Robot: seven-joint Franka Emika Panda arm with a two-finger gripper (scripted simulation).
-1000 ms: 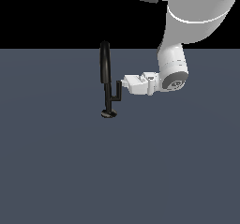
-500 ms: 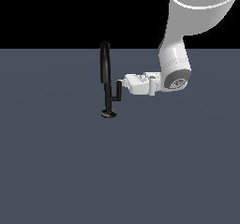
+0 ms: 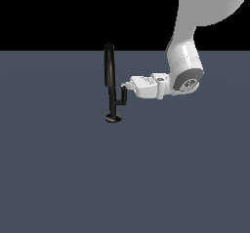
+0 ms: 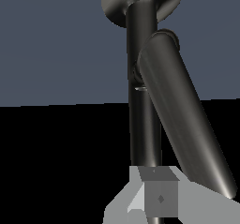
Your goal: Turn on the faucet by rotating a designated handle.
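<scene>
The slim black faucet (image 3: 109, 66) stands on its round disc base (image 3: 113, 119) on the grey floor, with the arched spout rising above the stem. The short L-shaped handle (image 3: 122, 97) branches off the stem towards the exterior view's right. My gripper (image 3: 126, 86) reaches in level from the right, with its fingertips at the top of the handle's upright part. The fingers look closed together and hold nothing. In the wrist view the stem (image 4: 140, 124) and the handle (image 4: 183, 120) fill the frame just past the gripper (image 4: 154, 204).
The flat dark grey floor (image 3: 73, 178) spreads around the faucet. My white arm (image 3: 185, 76) comes down from the upper right of the exterior view. Nothing else shows.
My upper arm and wrist have swung towards the exterior view's right. The fingertips stay at the top of the handle. The handle has not visibly turned.
</scene>
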